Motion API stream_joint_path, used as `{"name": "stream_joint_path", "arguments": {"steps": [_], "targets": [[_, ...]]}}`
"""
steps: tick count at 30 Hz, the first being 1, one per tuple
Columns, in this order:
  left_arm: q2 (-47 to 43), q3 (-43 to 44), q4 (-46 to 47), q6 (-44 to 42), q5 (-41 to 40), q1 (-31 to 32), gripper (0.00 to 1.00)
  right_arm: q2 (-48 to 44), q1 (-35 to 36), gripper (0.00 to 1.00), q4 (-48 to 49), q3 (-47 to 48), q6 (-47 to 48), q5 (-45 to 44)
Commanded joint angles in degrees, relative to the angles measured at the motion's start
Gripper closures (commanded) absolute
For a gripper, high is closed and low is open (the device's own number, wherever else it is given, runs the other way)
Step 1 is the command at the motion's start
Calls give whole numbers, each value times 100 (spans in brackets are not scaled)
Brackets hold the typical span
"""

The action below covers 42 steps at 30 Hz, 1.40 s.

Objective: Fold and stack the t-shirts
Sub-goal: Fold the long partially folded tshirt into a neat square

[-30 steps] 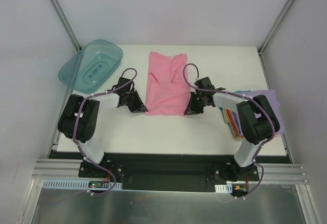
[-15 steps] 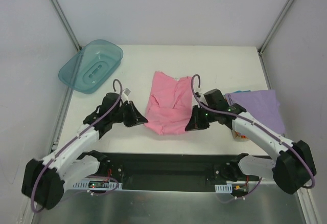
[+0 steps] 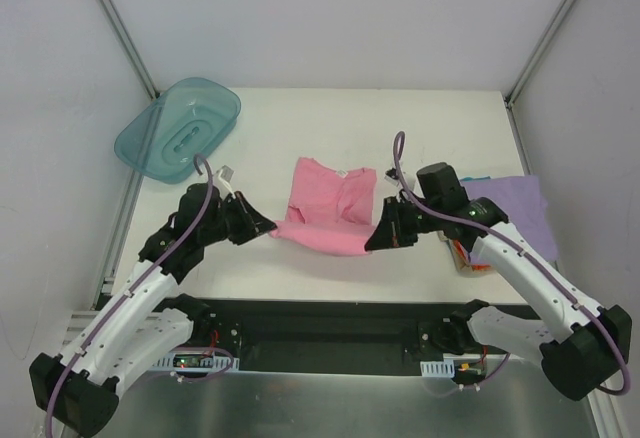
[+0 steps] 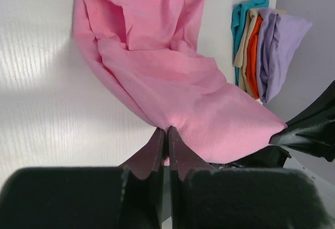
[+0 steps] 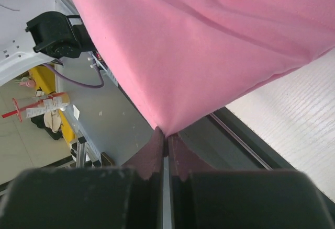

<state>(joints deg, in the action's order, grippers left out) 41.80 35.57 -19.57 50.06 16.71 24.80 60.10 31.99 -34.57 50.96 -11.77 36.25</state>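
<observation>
At the far left of the table (image 3: pixel 300 278) sat the teal tub (image 3: pixel 178 128), well apart from the work. The left gripper (image 3: pixel 262 226) was clamped tight on the near-left corner of the pink t-shirt (image 3: pixel 330 208); its wrist view showed the two fingers pressed together with the cloth pinched between them. From there the cloth draped away and down to the tabletop. The shirt lay mid-table with its long axis running from near to far. Its collar end rested flat on the far side, and its near edge was held up off the surface between the two arms. The right gripper (image 3: pixel 378 240) was likewise closed on the opposite near corner, with the fabric hanging taut above its fingers in its own camera. Each arm therefore held one end of that raised edge, and neither was nearer than the other. The rest of the garment lay beyond both of them, away from the bases. By my judgement the fold called for carrying that edge forward toward the collar, both arms moving together. To the right, just beside the right arm, waited the folded stack (image 3: pixel 505 203), lavender on top, which that arm could reach more easily.
</observation>
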Motion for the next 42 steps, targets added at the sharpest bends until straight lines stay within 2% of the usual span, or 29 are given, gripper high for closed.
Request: {"name": "stream_joint_path", "arguments": {"steps": [1,9,18,22,30,35,38,42], "targets": [[152,590,41,-128,-606,16,100,212,-201,99,-191,414,280,304],[838,1127,41,-321,-1389,8,100,872,-720,99,-173,959,456,611],[2173,2093,164,-717,-1847,-150,100,1759,-1212,99,-156,1530,544,497],[2875,2541,296,-840,-1680,-317,100,2233,-1423,99,-339,1847,623,190],[4115,3412,384,-963,-1355,-563,100,3296,-1827,99,-393,2646,702,111],[5179,4202,393,-1139,-1109,-669,100,4026,-2012,98,-481,3218,702,-557],[5829,4607,393,-1201,-1091,-695,100,4571,-2082,97,-384,3560,650,-497],[6655,5230,375,-1174,-600,-836,100,5300,-2153,98,-340,3991,465,-557]]}}
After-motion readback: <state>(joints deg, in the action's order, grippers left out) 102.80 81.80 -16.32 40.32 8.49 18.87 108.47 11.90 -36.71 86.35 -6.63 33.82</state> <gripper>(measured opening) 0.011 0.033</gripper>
